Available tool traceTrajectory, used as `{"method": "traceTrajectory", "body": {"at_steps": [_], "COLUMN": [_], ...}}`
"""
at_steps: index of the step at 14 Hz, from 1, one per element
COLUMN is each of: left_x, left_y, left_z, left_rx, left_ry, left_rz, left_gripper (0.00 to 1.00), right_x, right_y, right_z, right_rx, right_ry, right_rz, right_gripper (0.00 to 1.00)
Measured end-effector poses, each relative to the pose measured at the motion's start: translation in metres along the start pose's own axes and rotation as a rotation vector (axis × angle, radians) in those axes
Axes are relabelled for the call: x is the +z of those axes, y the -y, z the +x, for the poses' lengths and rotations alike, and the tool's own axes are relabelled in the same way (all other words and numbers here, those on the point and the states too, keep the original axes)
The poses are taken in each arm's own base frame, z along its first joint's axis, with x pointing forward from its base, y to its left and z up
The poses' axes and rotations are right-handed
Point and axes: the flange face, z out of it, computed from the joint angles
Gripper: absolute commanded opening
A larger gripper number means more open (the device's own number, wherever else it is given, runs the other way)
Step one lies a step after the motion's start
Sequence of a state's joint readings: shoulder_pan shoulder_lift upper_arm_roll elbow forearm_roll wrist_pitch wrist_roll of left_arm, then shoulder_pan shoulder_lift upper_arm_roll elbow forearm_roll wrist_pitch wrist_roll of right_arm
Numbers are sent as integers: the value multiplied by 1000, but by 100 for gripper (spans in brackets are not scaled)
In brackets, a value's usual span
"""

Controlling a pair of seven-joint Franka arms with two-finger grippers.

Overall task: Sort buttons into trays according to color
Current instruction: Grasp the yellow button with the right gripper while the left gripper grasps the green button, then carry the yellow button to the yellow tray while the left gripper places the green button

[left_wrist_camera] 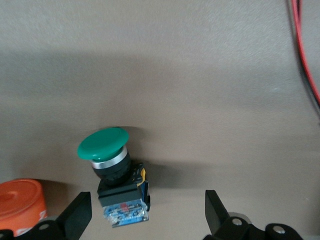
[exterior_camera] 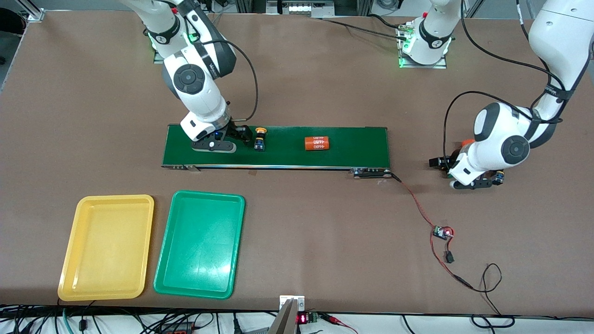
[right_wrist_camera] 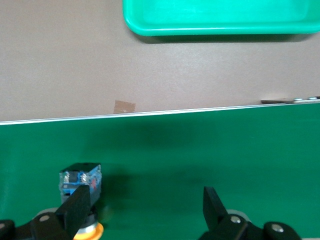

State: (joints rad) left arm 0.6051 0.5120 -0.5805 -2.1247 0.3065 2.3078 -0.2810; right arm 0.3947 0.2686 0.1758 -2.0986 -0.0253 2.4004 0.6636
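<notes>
A yellow-capped button (exterior_camera: 260, 138) lies on the dark-green conveyor belt (exterior_camera: 352, 146). My right gripper (exterior_camera: 240, 135) is low over the belt beside it, open and empty. In the right wrist view the button's blue base (right_wrist_camera: 80, 181) sits just past one fingertip (right_wrist_camera: 76, 207), outside the gap. My left gripper (exterior_camera: 486, 179) is low over the bare table at the left arm's end, open. A green-capped button (left_wrist_camera: 112, 172) lies on its side between its fingers, untouched; its blue base is hidden in the front view (exterior_camera: 499, 176). The yellow tray (exterior_camera: 107, 246) and green tray (exterior_camera: 200, 244) are empty.
An orange cylinder printed 4680 (exterior_camera: 317, 143) lies mid-belt. Another orange cylinder (left_wrist_camera: 20, 206) lies beside the green-capped button, also seen in the front view (exterior_camera: 468, 143). A red wire (exterior_camera: 417, 204) runs from the belt's end to a small circuit board (exterior_camera: 442, 233).
</notes>
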Motion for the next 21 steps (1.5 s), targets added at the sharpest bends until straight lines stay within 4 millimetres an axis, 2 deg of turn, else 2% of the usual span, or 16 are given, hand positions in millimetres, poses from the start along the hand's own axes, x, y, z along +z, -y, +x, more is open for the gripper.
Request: {"method": "traceTrajectory", "body": {"at_steps": [2,4,6,8,12,14,15,16,17,18,19,21], "left_x": [2,2,2,1,-3,-12,-22,-34,-48,-64,-79,-108], "left_y": [5,7,7,8,9,9,10,9,6,1,-5,-25], "left_z": [-1,-1,-1,-1,1,6,10,15,20,25,30,34], "left_rx": [-9,-13,-13,-14,-16,-17,-18,-18,-15,-10,-4,20], "left_ry": [-6,-5,-4,-8,-17,-14,-1,17,30,41,45,56], "left_rz": [-6,-6,-7,-6,-4,3,12,25,39,53,66,95], "left_gripper": [90,61,26,18,15,14,13,14,14,14,14,14], "right_x": [4,5,7,11,32,43,47,50,52,55,56,56], "right_y": [9,15,20,25,28,27,26,24,22,19,17,11], "right_z": [-1,-3,-7,-11,-14,-14,-13,-11,-9,-7,-5,0], "right_rx": [-7,-14,-21,-21,-35,-36,-35,-35,-35,-33,-30,-19], "right_ry": [3,2,5,9,14,17,15,11,7,5,4,-1], "right_rz": [0,1,0,-5,-18,-22,-26,-30,-33,-37,-41,-45], "right_gripper": [100,100,100,100,100,100,94,73,40,19,4,0]}}
